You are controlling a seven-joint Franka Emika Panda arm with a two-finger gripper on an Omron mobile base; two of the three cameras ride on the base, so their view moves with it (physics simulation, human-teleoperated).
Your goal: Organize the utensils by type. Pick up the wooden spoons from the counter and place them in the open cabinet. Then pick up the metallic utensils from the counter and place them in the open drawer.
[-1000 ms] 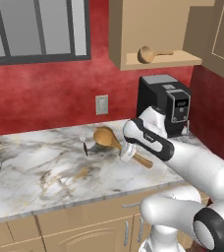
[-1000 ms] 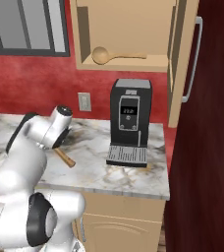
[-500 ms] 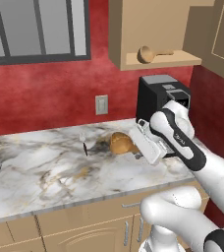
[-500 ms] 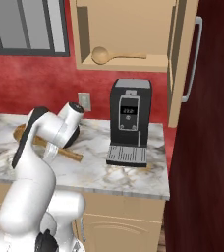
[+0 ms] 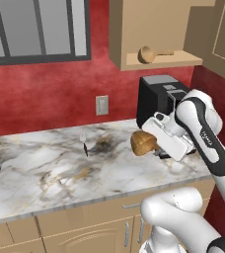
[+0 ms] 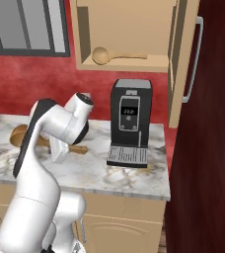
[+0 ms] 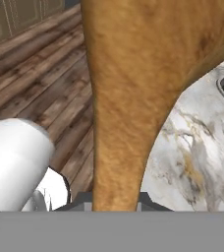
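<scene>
Left to right in the left base view: dark object at far left edge of the counter (image 5: 45, 168), not clear what it is; window above on the red wall; small thin metal utensil (image 5: 85, 144) lying on the marble mid-counter below the wall outlet (image 5: 101, 105), looks like one of the metallic utensils, too small to say fork or knife. Right of it, second wooden spoon (image 5: 144, 143) is off the counter, bowl pointing left, handle running back into the gripper (image 5: 160, 144). Fingers narrow and clamped on the spoon handle; hand view confirms, tan handle (image 7: 124, 123) fills the frame rising right from between the fingertips. Coffee machine (image 5: 159, 99) stands just behind the hand, near but apart as far as I can tell. Above right, open cabinet (image 5: 154, 62) already has first wooden spoon (image 5: 151, 53) lying on its shelf, bowl left. Right base view agrees: shelf spoon (image 6: 112, 55) in the cabinet, held spoon (image 6: 23, 136) low over the marble left of the coffee machine (image 6: 130, 123), cabinet door (image 6: 183, 59) swung open on the right. Step in hand, my read: carrying spoon two to the cabinet, wooden-spoon half of task about half done, metal pieces untouched. Next move calls for a big lift up and right, clearing the coffee machine top and the shelf lip, keeping the long spoon from clipping the door or the cabinet side, then setting it down beside the first spoon, not on it. Drawer not visible here.
</scene>
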